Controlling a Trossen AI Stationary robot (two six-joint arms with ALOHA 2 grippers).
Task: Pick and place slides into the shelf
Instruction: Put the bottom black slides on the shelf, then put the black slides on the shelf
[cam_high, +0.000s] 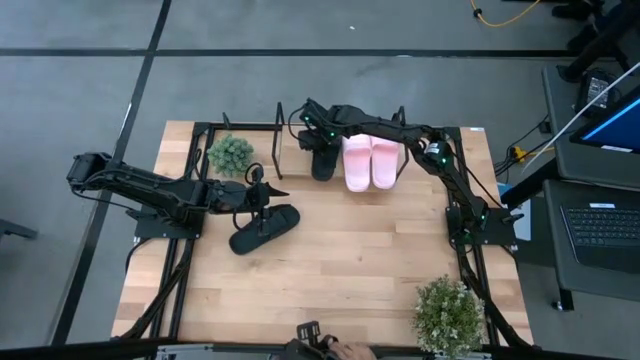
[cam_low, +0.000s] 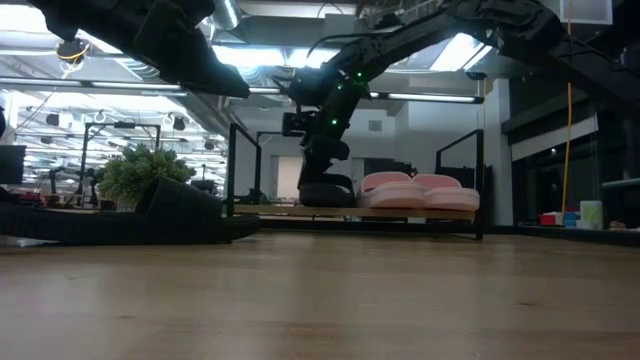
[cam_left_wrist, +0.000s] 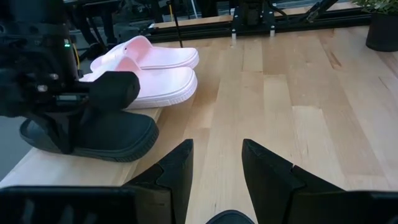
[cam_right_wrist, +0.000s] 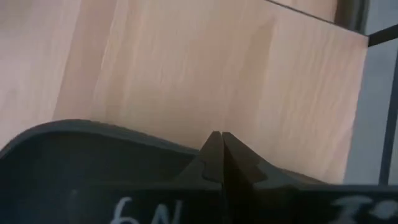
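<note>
the right pincer (cam_high: 322, 140) was pinched shut on the strap of a black slide (cam_high: 323, 163), setting it on the shelf (cam_high: 290, 150) just beside the two pink slides (cam_high: 372, 163). the left pincer (cam_high: 268, 192) hung open above the second black slide (cam_high: 264, 229) on the counter (cam_high: 370, 260). letting go early could probably tip the held slide off the board's edge or nudge the pink pair. in the right wrist view only the shut tips and dark sole showed, so whether the sole lay flat was unclear.
</note>
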